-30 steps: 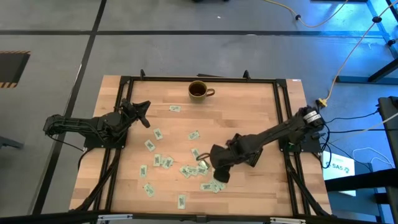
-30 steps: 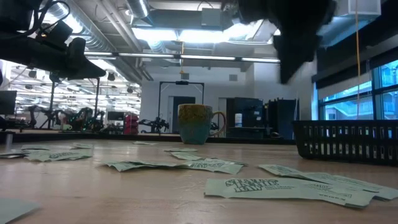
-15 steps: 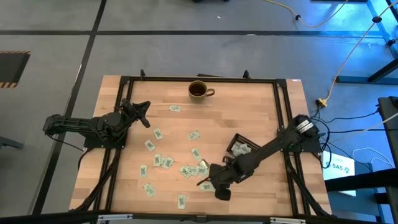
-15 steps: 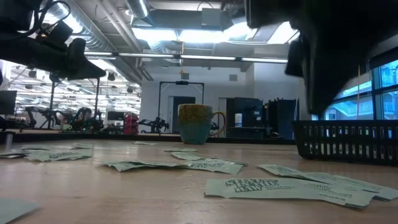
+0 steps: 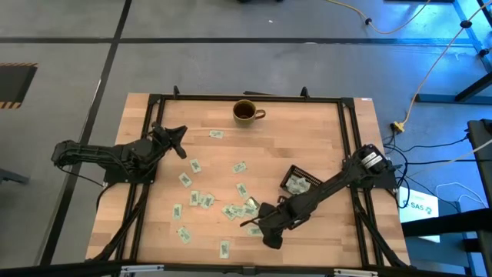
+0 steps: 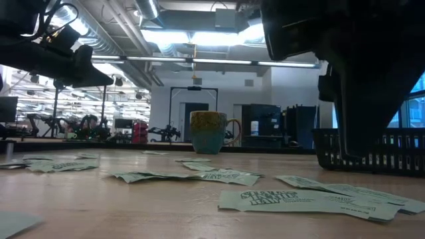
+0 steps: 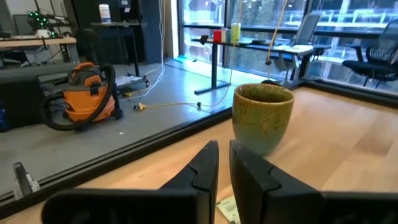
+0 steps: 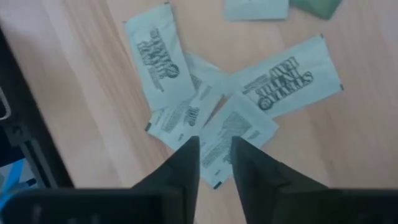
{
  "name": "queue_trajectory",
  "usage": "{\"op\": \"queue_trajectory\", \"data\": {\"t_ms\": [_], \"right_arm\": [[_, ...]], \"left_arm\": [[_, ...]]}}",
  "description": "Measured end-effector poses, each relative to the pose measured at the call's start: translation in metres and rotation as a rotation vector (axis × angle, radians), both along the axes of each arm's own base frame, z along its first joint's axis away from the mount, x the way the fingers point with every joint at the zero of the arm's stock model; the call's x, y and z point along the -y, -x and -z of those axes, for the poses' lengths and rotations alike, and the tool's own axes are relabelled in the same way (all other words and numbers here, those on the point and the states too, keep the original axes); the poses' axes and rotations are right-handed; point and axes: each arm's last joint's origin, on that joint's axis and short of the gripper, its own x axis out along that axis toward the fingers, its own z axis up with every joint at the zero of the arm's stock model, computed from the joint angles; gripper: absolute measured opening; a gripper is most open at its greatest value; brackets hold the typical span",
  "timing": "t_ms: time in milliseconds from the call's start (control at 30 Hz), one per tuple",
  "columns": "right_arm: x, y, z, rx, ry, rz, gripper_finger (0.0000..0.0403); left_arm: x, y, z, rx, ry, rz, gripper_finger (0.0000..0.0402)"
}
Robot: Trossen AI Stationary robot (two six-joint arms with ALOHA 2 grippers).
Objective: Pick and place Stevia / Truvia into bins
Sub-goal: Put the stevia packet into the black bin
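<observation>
Wide pale wood table (image 5: pixel 307 138), smooth plank grain, framed by dark rails. Right arm stretches low across it so the right gripper (image 5: pixel 265 227) hangs directly over a small overlapping heap of sachets (image 8: pixel 211 118), lined up for a pick; its dark fingers (image 8: pixel 186 163) stand slightly parted with paper showing between them, nothing grasped that I can see. Left gripper (image 5: pixel 175 138) waits near the table's left side, aimed toward the mug (image 5: pixel 245 111), fingers nearly together, empty. Black tray (image 5: pixel 300 181), low latticed walls, sits just beside the right arm, some sachets already inside. Flat, matte, pale green-and-white rectangles scatter across the table's middle
</observation>
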Motion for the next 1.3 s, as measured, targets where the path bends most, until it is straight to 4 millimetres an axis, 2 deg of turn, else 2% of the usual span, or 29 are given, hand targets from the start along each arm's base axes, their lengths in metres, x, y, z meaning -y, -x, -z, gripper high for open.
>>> {"op": "queue_trajectory", "data": {"t_ms": [233, 633, 1033, 1300], "right_arm": [[-0.002, -0.004, -0.001, 0.035, -0.029, 0.030, 0.0139], [-0.002, -0.001, 0.002, 0.011, 0.007, -0.026, 0.0132], [-0.003, -0.003, 0.031, -0.060, 0.072, -0.075, 0.0081], [0.000, 0.005, 0.034, -0.143, 0.110, -0.052, 0.0027]], "left_arm": [[0.000, 0.000, 0.000, -0.003, 0.000, 0.000, 0.0033], [0.000, 0.000, 0.000, -0.003, 0.000, 0.000, 0.0033], [0.000, 0.000, 0.000, -0.003, 0.000, 0.000, 0.0033], [0.000, 0.000, 0.000, -0.003, 0.000, 0.000, 0.0033]]}}
